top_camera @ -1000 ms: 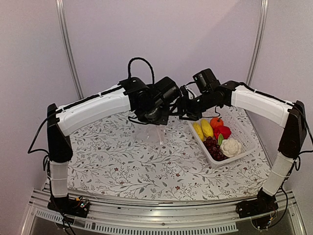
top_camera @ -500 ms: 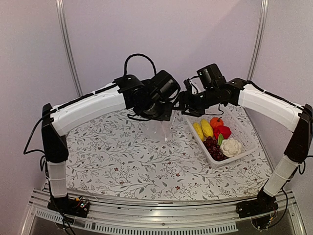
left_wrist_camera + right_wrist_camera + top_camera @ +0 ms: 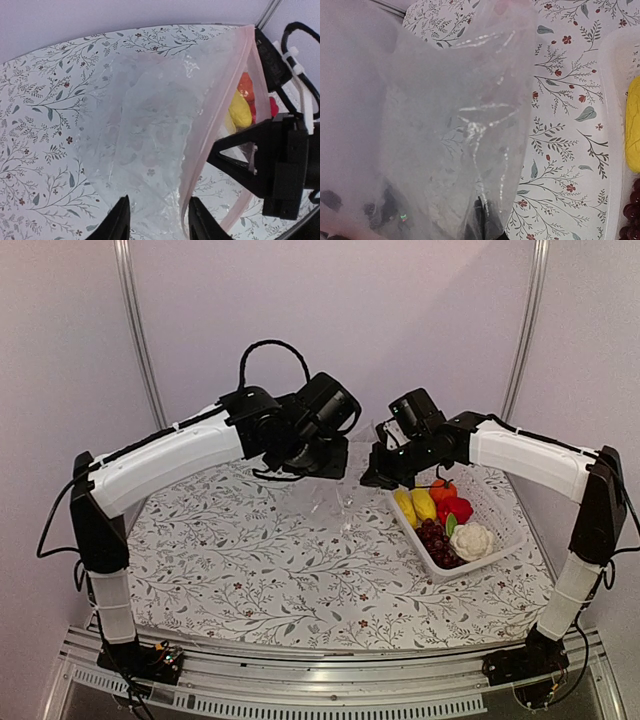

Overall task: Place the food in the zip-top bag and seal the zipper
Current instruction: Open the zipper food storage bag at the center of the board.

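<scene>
Floral-clothed table [image 3: 250,580], white basket [image 3: 505,525] — right side

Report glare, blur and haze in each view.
Top external: soft, even light; the zip-top bag is nearly invisible against the tablecloth. Left wrist: sharp, though the bag film mutes the print beneath. Right wrist: the bag covers most of the frame, with bright glare streaks and a hazy left side.

Left arm [image 3: 170,455] and right arm [image 3: 525,455]: white shell covers on the long links, black housings at every joint. A black cable loop [image 3: 270,344] arches above the left wrist, and thin black leads trail beside both uprights. Left fingers [image 3: 121,226]: black all over. Right fingers [image 3: 237,175]: black, triangular, cut-out centre. White ties [image 3: 292,52] bind the wrist cable. Bases [image 3: 140,658]: black, with exposed wiring.
</scene>
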Motion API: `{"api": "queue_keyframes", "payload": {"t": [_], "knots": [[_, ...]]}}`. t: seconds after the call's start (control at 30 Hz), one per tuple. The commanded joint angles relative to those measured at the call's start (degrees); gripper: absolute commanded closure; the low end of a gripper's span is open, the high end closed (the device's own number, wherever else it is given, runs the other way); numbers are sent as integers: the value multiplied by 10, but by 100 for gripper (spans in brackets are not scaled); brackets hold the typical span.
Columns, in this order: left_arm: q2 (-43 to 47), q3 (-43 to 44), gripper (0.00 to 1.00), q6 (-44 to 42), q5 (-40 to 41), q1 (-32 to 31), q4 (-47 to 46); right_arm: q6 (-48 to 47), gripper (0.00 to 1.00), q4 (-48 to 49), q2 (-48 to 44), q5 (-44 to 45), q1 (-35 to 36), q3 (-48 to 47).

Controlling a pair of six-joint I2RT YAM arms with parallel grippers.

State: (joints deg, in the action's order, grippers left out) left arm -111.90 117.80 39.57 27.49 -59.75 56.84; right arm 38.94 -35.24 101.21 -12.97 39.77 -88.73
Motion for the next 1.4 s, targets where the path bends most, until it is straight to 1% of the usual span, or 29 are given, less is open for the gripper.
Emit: {"api": "queue_keyframes", "payload": {"t": [0.0, 0.07, 0.17, 0.43, 0.53, 0.6, 0.63, 0.67, 0.77, 0.87, 0.97, 1.03, 1.1, 1.17, 1.23, 1.33, 1.37], "knots": [[-26, -3, 56, -3, -7, -3, -17, 33, 100, 20, -17, -17, 6, -12], [-32, -4, 53, -9, -14, -3, -25, 40, 100, 22, -16, -26, 7, -17], [-39, -5, 52, -11, -21, -3, -32, 46, 100, 23, -12, -39, 7, -20], [-51, -5, 52, -7, -17, -2, -35, 58, 100, 32, -23, -35, 8, -12], [-54, -18, 54, 1, -10, 4, -22, 62, 100, 35, -26, -32, 7, -15], [-67, -18, 62, 12, -14, 12, 3, 61, 100, 35, -31, -24, 7, -17], [-72, -5, 72, 13, -9, 14, 18, 58, 100, 28, -32, -11, 7, -17], [-72, 7, 79, 8, 4, 14, 28, 49, 100, 18, -30, 1, 7, -18], [-40, 16, 99, -14, 40, 13, 13, 15, 100, -45, -8, 72, 5, -24], [4, 1, 100, -29, 51, 17, -18, 7, 100, -86, 12, 104, -7, -20], [28, -30, 100, -40, 20, 22, -49, 7, 97, -81, -1, 105, -9, -22], [33, -45, 100, -31, 12, 22, -49, -2, 96, -96, -2, 100, -9, -41], [40, -58, 100, -10, 29, 24, -37, -6, 95, -118, 4, 107, -10, -57], [54, -80, 100, 15, 46, 27, -33, -10, 94, -125, 2, 108, -12, -52], [74, -110, 100, 20, 43, 33, -50, -10, 92, -120, -10, 92, -15, -39], [94, -146, 100, 20, 42, 41, -69, -15, 85, -107, -22, 50, -15, -34], [95, -149, 100, 17, 37, 46, -72, -20, 78, -91, -27, 17, -15, -35]]}}
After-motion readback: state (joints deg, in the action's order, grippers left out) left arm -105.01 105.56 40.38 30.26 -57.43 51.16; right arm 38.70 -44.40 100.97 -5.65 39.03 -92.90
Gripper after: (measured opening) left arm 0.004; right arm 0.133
